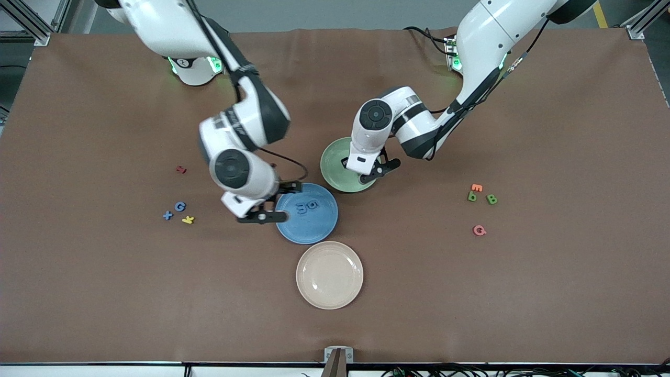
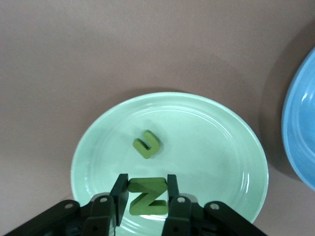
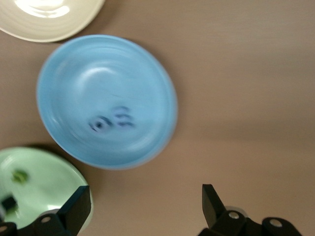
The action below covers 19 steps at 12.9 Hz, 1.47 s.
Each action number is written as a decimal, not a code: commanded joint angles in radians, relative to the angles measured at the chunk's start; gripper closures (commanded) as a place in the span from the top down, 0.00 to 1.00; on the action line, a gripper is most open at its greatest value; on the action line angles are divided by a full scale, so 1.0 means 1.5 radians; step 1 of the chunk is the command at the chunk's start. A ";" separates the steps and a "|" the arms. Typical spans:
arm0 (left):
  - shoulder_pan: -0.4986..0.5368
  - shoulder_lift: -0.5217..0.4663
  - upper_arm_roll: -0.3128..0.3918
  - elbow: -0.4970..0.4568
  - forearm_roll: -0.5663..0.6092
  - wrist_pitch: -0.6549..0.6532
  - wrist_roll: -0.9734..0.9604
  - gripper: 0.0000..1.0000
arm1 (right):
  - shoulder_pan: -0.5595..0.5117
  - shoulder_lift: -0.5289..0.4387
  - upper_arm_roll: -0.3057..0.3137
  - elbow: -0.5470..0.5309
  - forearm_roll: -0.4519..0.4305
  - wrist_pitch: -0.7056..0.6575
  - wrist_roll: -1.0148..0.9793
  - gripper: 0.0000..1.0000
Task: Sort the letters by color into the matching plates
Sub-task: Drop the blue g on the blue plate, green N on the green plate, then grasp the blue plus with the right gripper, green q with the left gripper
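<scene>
Front view: the right gripper (image 1: 268,201) hangs over the rim of the blue plate (image 1: 314,230) at the right arm's end, jaws spread wide and empty. Two blue letters (image 1: 307,206) lie in that plate just beside it. The left gripper (image 1: 372,170) is low over the green plate (image 1: 335,165). Blue G (image 1: 180,206) and blue X (image 1: 167,215) wait toward the right arm's end; two green letters (image 1: 481,198) toward the left arm's.

Left wrist view: its fingers (image 2: 119,194) clamp a green Z (image 2: 146,196) just above the plate, near a green U (image 2: 146,144).

Right wrist view: open fingers (image 3: 78,204), nothing between.

Step in hand, I judge: dropping the Z. Next calls for parting the left jaws, lifting clear, then fetching remaining letters.
</scene>
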 commanded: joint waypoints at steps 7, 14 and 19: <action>0.073 -0.053 0.004 0.009 0.013 -0.001 0.007 1.00 | -0.237 -0.043 0.013 -0.089 -0.151 0.027 -0.163 1.00; 0.226 -0.116 0.000 -0.012 0.053 -0.100 0.320 0.84 | -0.323 -0.085 0.014 -0.297 -0.150 0.251 -0.256 1.00; 0.282 -0.135 -0.001 -0.041 0.054 -0.100 0.575 0.74 | -0.354 -0.050 0.015 -0.303 -0.143 0.299 -0.256 0.95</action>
